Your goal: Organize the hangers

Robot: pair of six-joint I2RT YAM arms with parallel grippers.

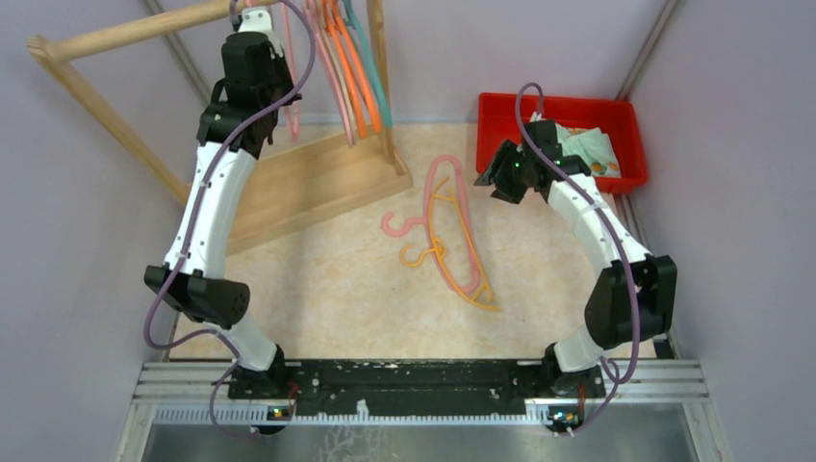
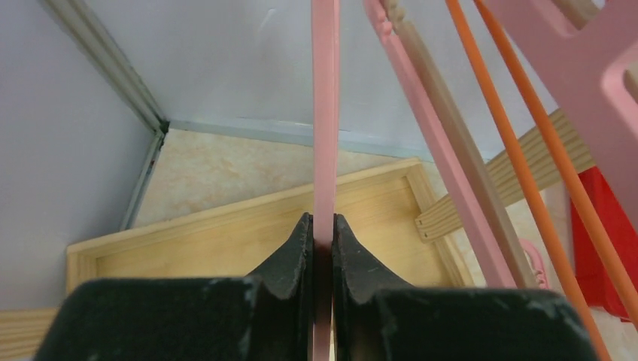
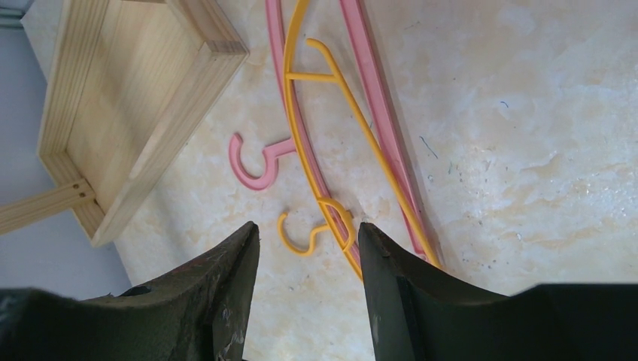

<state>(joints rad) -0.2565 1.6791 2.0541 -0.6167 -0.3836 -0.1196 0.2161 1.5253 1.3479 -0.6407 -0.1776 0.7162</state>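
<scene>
My left gripper [image 1: 248, 21] is raised at the wooden rack's pole [image 1: 135, 34] and is shut on a pink hanger's thin bar [image 2: 324, 113], which runs straight up between the jaws [image 2: 323, 229]. Several pink, orange, teal and beige hangers [image 1: 351, 67] hang on the pole to its right; they also show in the left wrist view [image 2: 527, 165]. A pink hanger [image 1: 464, 207] and a yellow hanger [image 1: 452, 265] lie overlapped on the table. My right gripper [image 1: 496, 175] hovers open above them; the yellow hook [image 3: 301, 237] shows between its jaws [image 3: 308, 233], with the pink hook [image 3: 252, 162] beyond.
The rack's wooden base frame [image 1: 308, 183] lies at the back left of the table. A red bin [image 1: 500, 111] holding a pale cloth or packet [image 1: 592, 149] stands at the back right, just behind the right gripper. Grey walls close in both sides.
</scene>
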